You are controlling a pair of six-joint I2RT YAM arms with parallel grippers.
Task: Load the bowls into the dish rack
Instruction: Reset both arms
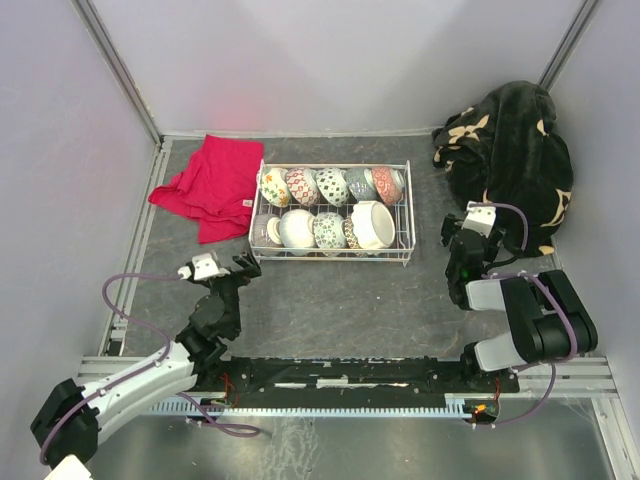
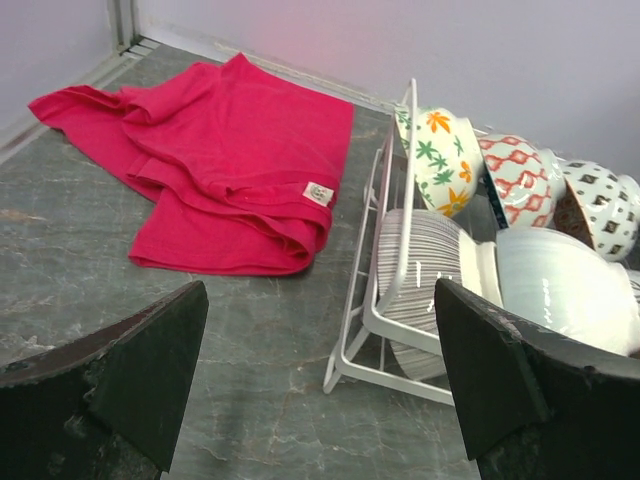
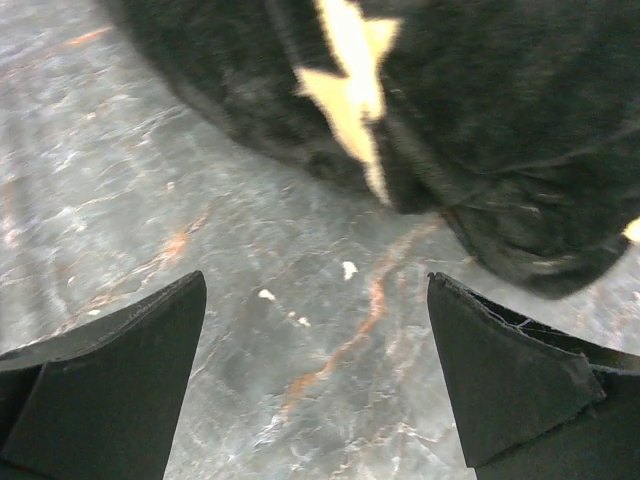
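The white wire dish rack [image 1: 409, 218] stands at the middle back of the table, filled with several bowls [image 1: 298, 230] in two rows, standing on edge. In the left wrist view the rack's corner [image 2: 403, 205] is just ahead to the right, with a striped bowl [image 2: 420, 270], a white bowl [image 2: 560, 285] and a leaf-patterned bowl [image 2: 440, 150] inside. My left gripper [image 1: 244, 267] [image 2: 318, 335] hovers open by the rack's near left corner, holding nothing. My right gripper [image 1: 460, 232] [image 3: 316, 300] is open over bare table to the right of the rack, also holding nothing.
A red cloth [image 1: 210, 185] [image 2: 220, 160] lies crumpled left of the rack. A black blanket with pale flowers [image 1: 515, 150] [image 3: 450, 100] is heaped in the back right corner, just ahead of the right gripper. Grey walls close the table on three sides.
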